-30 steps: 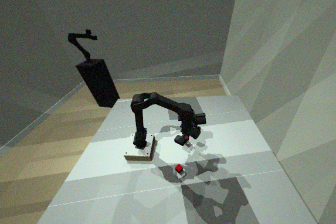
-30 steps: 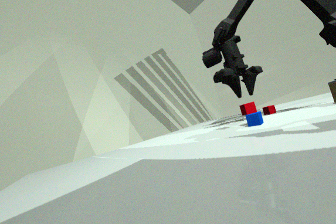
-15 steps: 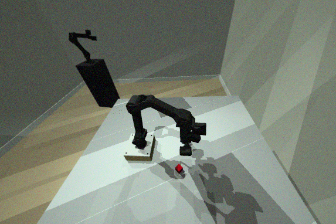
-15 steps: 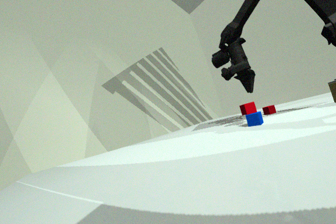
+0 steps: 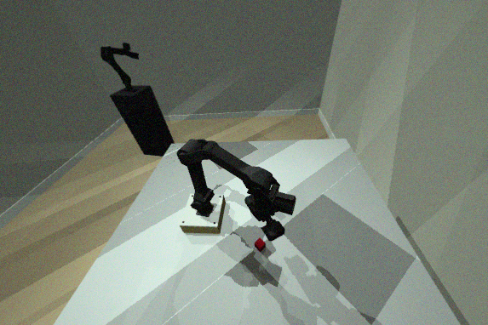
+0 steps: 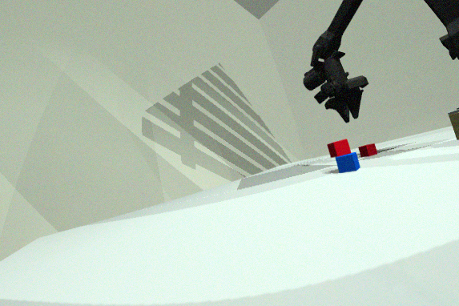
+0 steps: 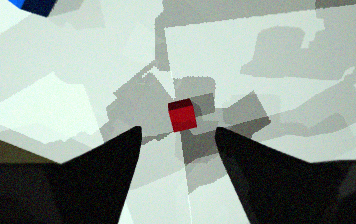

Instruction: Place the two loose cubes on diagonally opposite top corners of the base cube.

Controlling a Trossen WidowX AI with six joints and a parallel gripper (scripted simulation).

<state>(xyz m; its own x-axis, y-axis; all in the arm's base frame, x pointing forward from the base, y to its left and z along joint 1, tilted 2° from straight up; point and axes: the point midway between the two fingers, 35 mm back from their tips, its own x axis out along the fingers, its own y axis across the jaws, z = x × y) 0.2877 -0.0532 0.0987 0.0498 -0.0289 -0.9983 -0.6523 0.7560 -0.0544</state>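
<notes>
The gripper (image 5: pixel 273 230) (image 6: pixel 352 119) (image 7: pixel 179 132) is partly open and holds nothing; its fingertips point down, well above the table (image 5: pixel 146 251) (image 6: pixel 209 240) (image 7: pixel 55 105). Landmark for all positions: the blue base cube (image 6: pixel 347 163) (image 7: pixel 40 6). The loose red cube (image 5: pixel 260 244) (image 6: pixel 368 150) (image 7: pixel 182 116) lies on the table, near the base cube and apart from it. In the wrist view it appears between the two fingers, beyond their tips, turned slightly. The other red cube (image 6: pixel 339 148) sits on top of the base cube, offset toward one side; which corner it caps cannot be told.

Handling: the loose cube is probably light and rigid, with flat faces that should not crush. Its finish may be slippery, so grip squarely. Align the fingers with two opposite side faces, descend, and close at mid-height. Avoid diagonal contact at the edges, which could twist the cube. Keep the fingers clear of the capped base cube, since a light knock could dislodge its upper cube.
</notes>
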